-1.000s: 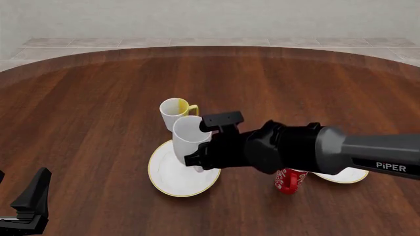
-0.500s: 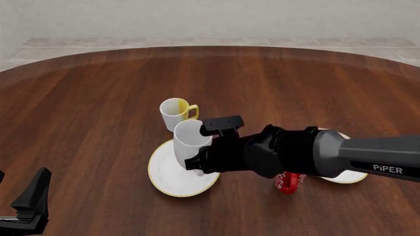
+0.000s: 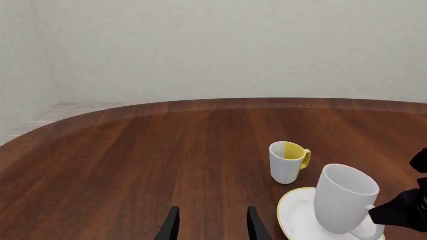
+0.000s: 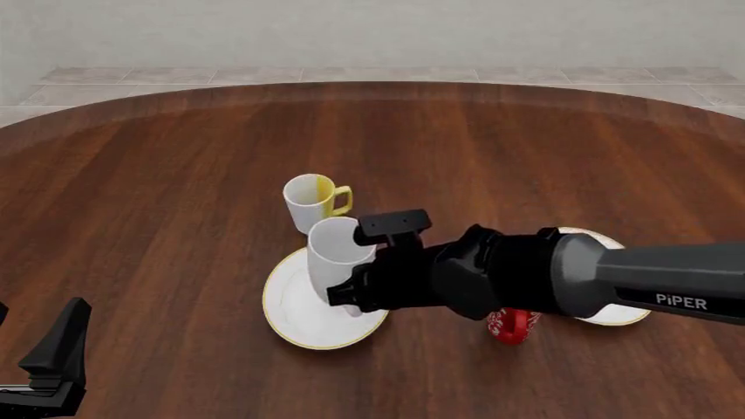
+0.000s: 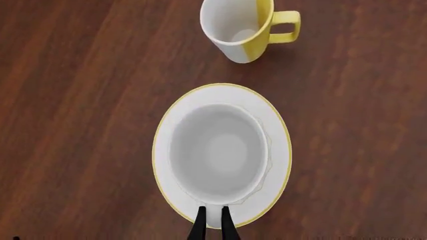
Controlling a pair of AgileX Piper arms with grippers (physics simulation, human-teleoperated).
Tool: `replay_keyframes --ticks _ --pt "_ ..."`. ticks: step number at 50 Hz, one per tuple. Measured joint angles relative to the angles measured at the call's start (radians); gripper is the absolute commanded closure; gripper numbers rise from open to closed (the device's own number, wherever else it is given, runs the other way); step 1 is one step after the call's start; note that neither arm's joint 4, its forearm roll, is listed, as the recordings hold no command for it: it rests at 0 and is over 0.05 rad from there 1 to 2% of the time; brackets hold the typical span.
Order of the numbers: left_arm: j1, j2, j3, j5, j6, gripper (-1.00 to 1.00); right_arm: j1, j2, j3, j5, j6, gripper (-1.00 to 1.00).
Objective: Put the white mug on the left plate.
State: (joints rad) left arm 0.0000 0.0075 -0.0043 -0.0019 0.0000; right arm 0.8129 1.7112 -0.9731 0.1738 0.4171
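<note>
Reading "PiPER" on right arm (image 4: 652, 284)

Surface (image 4: 174, 175) — dark reddish-brown wood grain, curved far edge, with pale floor tiles (image 4: 349, 75) and a plain light wall (image 4: 372, 30) beyond it. Small mug (image 4: 312, 202) — white with a yellow patch inside and a yellow handle turned to the right, upright, set toward the middle of the surface. Red mug (image 4: 512, 325) with white lettering, largely hidden, stands just beside a second white gold-rimmed plate (image 4: 611, 312) at right.
</note>
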Motion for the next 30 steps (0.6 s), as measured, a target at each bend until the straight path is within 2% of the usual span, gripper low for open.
replay_keyframes --ticks 30 --pt "0.0 0.0 0.0 0.0 0.0 -1.0 0.004 0.013 0.003 -0.01 0.008 1.0"
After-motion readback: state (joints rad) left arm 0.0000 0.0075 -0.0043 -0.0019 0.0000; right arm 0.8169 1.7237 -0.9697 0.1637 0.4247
